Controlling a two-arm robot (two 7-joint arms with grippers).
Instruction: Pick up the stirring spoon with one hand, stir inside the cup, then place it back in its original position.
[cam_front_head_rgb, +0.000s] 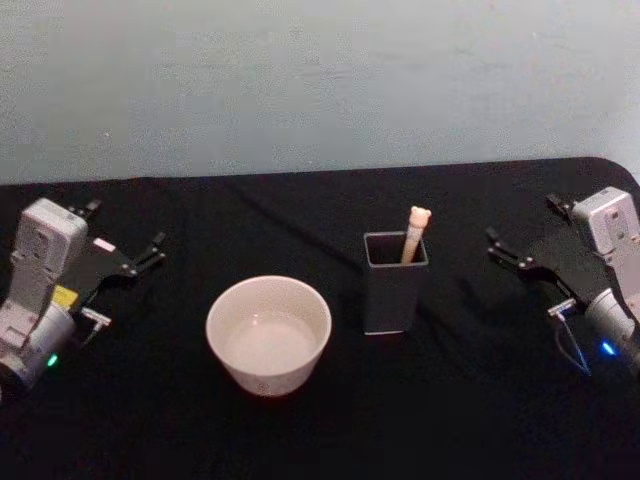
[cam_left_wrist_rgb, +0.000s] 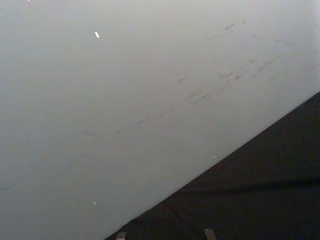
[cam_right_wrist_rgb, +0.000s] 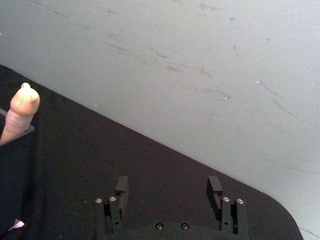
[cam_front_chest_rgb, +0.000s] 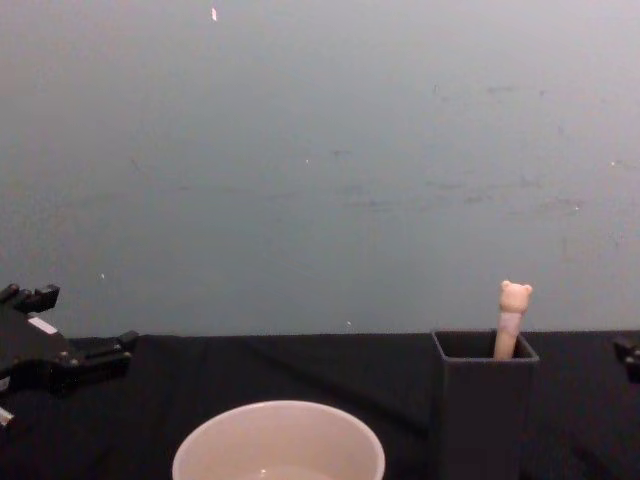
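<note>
Stirring spoon (cam_front_head_rgb: 413, 236) is in the dark grey square holder (cam_front_head_rgb: 393, 295), leaning at its far-right corner. Bear-head end sticks up above the rim, bowl end hidden inside. Holder stands upright on the black table (cam_front_head_rgb: 450, 400), right of centre. Cup (cam_front_head_rgb: 268, 335) sits just left of the holder and a bit nearer the robot, not touching it. Can't tell if there's liquid in it. Left gripper (cam_front_head_rgb: 122, 230) is at the table's left side, well apart from the cup, fingers spread, empty. Right gripper (cam_front_head_rgb: 525, 225) is at the right side, near the holder but clear of it. Its fingers (cam_right_wrist_rgb: 121, 186) are also spread wide w/ just black cloth between them. Both grippers point fwd toward the grey-green wall (cam_front_head_rgb: 320, 80). Chest view: spoon head pokes above the holder mouth, cup rim in front and to the left.
</note>
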